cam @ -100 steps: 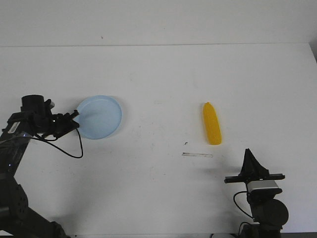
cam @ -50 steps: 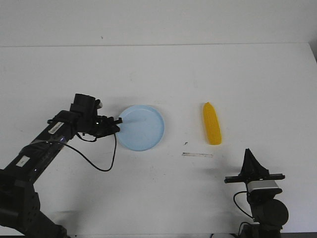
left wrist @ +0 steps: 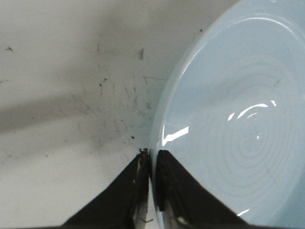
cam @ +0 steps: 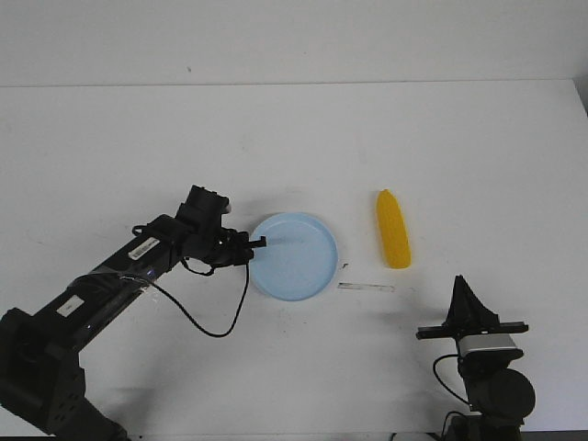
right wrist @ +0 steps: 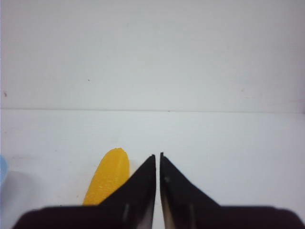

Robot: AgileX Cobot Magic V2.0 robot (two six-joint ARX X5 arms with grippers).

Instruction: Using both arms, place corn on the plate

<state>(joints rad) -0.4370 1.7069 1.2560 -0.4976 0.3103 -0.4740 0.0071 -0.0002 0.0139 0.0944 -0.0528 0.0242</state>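
Observation:
The pale blue plate [cam: 299, 257] lies near the table's middle, just left of the corn [cam: 393, 230], a yellow cob lying with its pointed end away from me. My left gripper [cam: 258, 243] is shut on the plate's left rim; in the left wrist view the rim [left wrist: 157, 124] runs between the fingertips [left wrist: 151, 153]. My right gripper [cam: 461, 287] is shut and empty, raised near the front right, short of the corn. The right wrist view shows the corn [right wrist: 108, 177] just beside the closed fingertips [right wrist: 157, 155].
A thin pale strip [cam: 366, 287] lies on the white table [cam: 294, 138] between plate and corn. The left arm's black cable [cam: 216, 317] hangs in a loop in front of the plate. The table's back edge meets a white wall.
My left gripper has dragged the plate rightward from the table's left side to near the corn. The corn and the right arm have not moved.

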